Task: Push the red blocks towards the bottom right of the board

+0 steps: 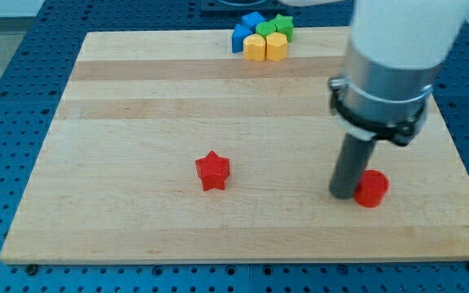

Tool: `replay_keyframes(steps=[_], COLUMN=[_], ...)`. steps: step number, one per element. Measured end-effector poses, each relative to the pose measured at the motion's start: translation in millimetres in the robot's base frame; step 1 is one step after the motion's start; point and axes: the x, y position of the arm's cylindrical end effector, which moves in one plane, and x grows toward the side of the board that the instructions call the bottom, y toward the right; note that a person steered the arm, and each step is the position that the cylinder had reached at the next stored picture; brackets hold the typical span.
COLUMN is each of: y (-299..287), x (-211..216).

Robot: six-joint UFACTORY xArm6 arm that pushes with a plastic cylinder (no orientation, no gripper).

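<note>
A red star block (212, 171) lies on the wooden board (137, 212) a little left of the middle, toward the view's bottom. A red round block (371, 189) lies at the lower right. My tip (344, 194) stands on the board right against the left side of the red round block, far to the right of the red star.
At the view's top a cluster holds two blue blocks (246, 29), two green blocks (277, 26) and two yellow blocks (265, 46). The arm's white and grey body (389, 73) hangs over the board's right side.
</note>
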Motion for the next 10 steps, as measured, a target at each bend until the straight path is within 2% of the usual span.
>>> replay_keyframes(steps=[2, 4, 5, 6, 7, 9, 10], y=[-7.1, 30.2, 22.2, 3.0, 27.8, 58.8, 40.5], x=[-10.9, 33.9, 38.0, 3.7, 0.4, 22.0, 26.1])
